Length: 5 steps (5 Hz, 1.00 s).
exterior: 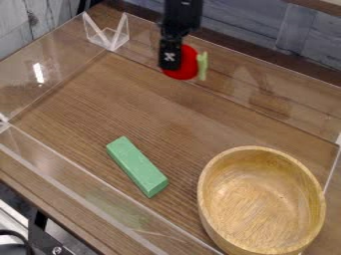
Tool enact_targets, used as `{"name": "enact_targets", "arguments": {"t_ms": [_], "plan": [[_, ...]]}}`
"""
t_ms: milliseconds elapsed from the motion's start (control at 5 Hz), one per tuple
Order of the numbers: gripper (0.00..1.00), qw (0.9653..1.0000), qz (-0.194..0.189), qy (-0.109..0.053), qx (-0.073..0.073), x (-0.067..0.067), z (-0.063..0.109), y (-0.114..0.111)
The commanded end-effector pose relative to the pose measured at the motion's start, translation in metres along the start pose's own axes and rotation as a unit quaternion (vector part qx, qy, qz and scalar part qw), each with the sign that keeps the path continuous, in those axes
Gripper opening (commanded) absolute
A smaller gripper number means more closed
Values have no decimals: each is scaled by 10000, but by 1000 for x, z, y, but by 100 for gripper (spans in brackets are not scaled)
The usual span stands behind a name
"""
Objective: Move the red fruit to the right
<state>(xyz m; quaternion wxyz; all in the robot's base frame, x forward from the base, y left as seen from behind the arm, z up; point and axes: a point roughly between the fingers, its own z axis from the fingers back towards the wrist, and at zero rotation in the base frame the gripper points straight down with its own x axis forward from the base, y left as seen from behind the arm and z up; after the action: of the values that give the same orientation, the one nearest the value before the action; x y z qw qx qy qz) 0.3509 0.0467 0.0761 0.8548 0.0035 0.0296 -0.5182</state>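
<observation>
One bowl (262,202) sat nearest on the table (253,120), with a green block (138,165) to its left. Farther back, the gripper (176,62) pointed down, fingers clamped on the red fruit (189,63), which hung above the tabletop.

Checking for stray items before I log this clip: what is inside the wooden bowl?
The wooden bowl shows only bare wood inside, with nothing in it. Its near inner wall is hidden behind the rim. The red fruit is far from it, held in the gripper.
</observation>
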Motion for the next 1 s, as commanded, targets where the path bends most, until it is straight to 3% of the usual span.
{"name": "enact_targets", "arguments": {"t_ms": [0, 200, 400, 800], "plan": [[0, 9988, 346, -134, 330, 34, 13, 8], [0, 9942, 1011, -152, 320, 39, 20, 4], [0, 9836, 1774, -164, 268, 48, 22, 1], [0, 9690, 2458, -187, 173, 68, 27, -13]]}}
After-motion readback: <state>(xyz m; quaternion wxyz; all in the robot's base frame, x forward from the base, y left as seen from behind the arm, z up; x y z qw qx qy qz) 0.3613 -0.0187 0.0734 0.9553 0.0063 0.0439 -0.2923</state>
